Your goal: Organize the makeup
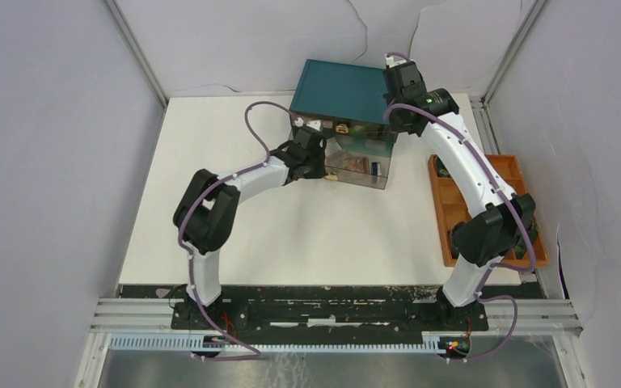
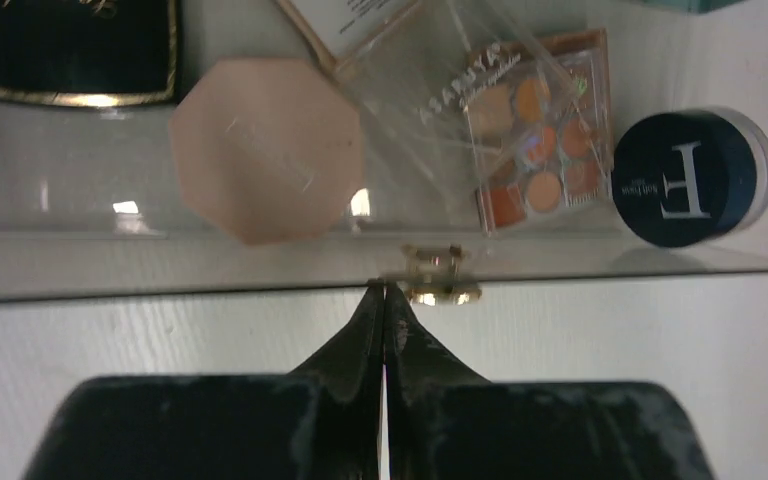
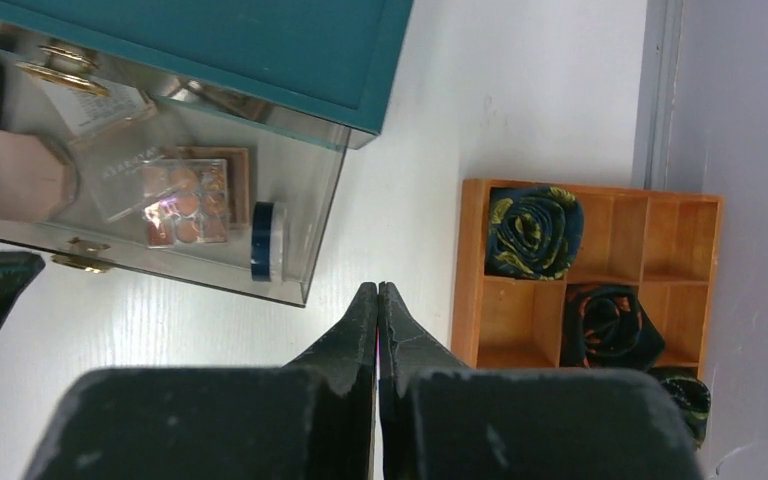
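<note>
Closing the clear drawer looks to be the step in hand. The makeup already lies inside it, near the far edge of the desk. The left claw is pressed together with nothing visible between its fingers. Its tips are at the drawer's front wall, just beside the gold knob. Behind that wall lie a black compact, a pink octagonal compact, a clear-lidded palette and a dark blue round jar. The drawer stands pulled out of the teal box. The right claw, also pressed together and empty, hovers over the desk between the drawer and the wooden tray at the right edge. The next move probably calls for a straight push on the front wall toward the far edge, kept square so the drawer does not jam.
</note>
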Robot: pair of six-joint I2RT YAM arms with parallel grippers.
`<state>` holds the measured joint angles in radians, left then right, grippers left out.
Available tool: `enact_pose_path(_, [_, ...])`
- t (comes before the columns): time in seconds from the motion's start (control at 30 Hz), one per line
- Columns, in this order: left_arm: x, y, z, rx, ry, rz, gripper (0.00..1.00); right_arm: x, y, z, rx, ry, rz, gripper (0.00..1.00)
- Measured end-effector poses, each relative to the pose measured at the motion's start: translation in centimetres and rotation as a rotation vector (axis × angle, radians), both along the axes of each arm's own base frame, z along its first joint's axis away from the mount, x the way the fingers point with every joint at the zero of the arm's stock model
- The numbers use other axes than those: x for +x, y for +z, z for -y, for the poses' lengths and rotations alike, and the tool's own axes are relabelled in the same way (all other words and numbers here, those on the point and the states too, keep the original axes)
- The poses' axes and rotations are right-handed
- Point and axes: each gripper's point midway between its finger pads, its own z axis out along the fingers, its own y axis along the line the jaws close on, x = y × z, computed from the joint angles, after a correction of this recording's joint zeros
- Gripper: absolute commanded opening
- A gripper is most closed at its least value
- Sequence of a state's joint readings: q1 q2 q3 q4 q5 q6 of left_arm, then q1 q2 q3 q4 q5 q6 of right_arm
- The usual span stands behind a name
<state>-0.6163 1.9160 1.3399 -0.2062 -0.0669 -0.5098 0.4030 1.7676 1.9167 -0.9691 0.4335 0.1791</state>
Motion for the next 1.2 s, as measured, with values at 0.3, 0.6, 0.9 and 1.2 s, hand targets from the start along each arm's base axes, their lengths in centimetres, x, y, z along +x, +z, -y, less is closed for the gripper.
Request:
enact_pose_path(0.3, [2.6, -4.5, 0.8, 0.035, 0.0, -0.056, 0.03, -0.3, -0.2, 3.2, 0.033, -0.065, -0.02, 0.0])
enact_pose_path(0.6, [7.8, -4.7, -1.7, 0.014, 0.082, -0.033, 0.03, -0.6, -1.5, 3.8, 0.05, -0.087, -0.05, 0.0])
enact_pose_path(0.9, [11.0, -2.8, -1.5, -0.011, 0.097, 0.021, 0.03, -0.1, -3.3, 4.7, 0.06, -0.131, -0.069, 0.0])
enact_pose_path(1.2, [12.2, -1.9, -0.9, -0.053, 0.121, 0.054, 0.03, -0.2, -5.9, 5.1, 0.079, -0.168, -0.114, 0.0])
